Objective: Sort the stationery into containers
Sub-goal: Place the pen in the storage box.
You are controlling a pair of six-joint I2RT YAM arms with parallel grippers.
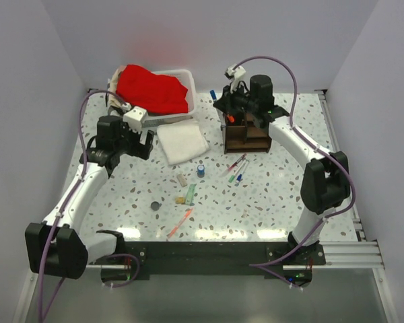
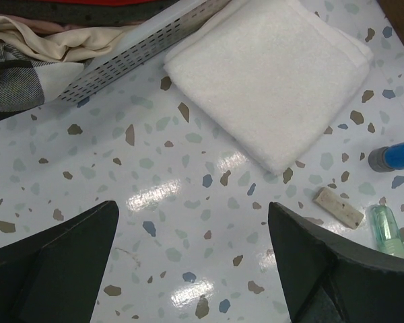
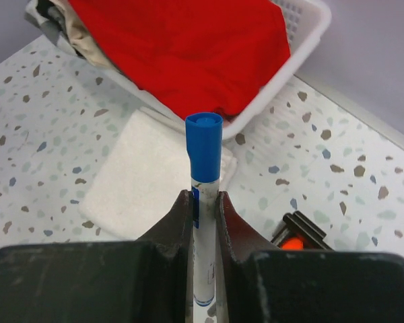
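Right arm stretched forward, right hand (image 3: 203, 202) at the back-left corner of the wooden organizer (image 1: 248, 136), clenched on a blue-capped marker (image 3: 204, 138), cap sticking out past the fingertips; left arm bent, left hand (image 2: 195, 229) well left of the organizer, spread wide, holding nothing, over the surface (image 2: 155, 175); blue bottle (image 1: 200, 169) and loose pens (image 1: 237, 171) lie in front of the organizer.

the table (image 1: 276, 195) was white terrazzo with grey, blue and brown flecks, boxed in by plain pale walls (image 1: 256, 33) on three sides. shiny glare patches (image 1: 209, 233) sat along its near edge.
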